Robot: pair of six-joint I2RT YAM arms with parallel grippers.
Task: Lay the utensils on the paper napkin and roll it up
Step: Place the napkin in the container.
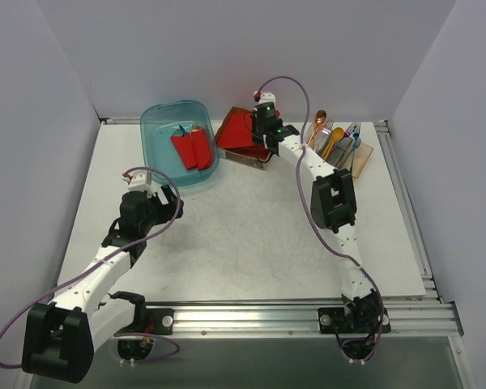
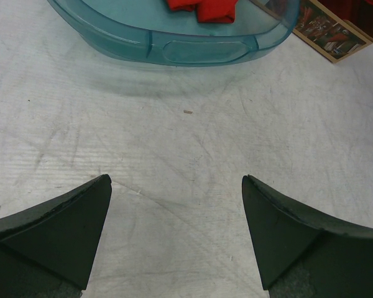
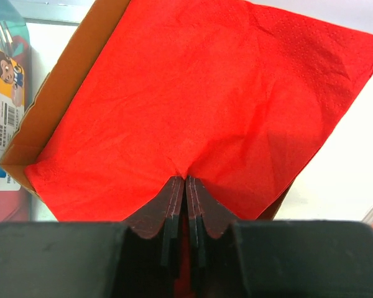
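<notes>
White, scuffed counter (image 1: 251, 235) with three items lined up along its far edge.
A translucent teal plastic tub (image 1: 166, 121) sits at the upper left of centre. Just beside it, at upper centre, is a cardboard-edged stack of red napkins (image 1: 233, 134). At the upper right stands a holder (image 1: 360, 158) of utensils (image 1: 320, 121). A tiny tan crumb (image 2: 188, 112) lies on the bare surface near the tub.

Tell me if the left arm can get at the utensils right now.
Probably not. The utensils stand at the far right corner, and the right arm stretches across in between; the left fingers sit open near the blue bin.
</notes>
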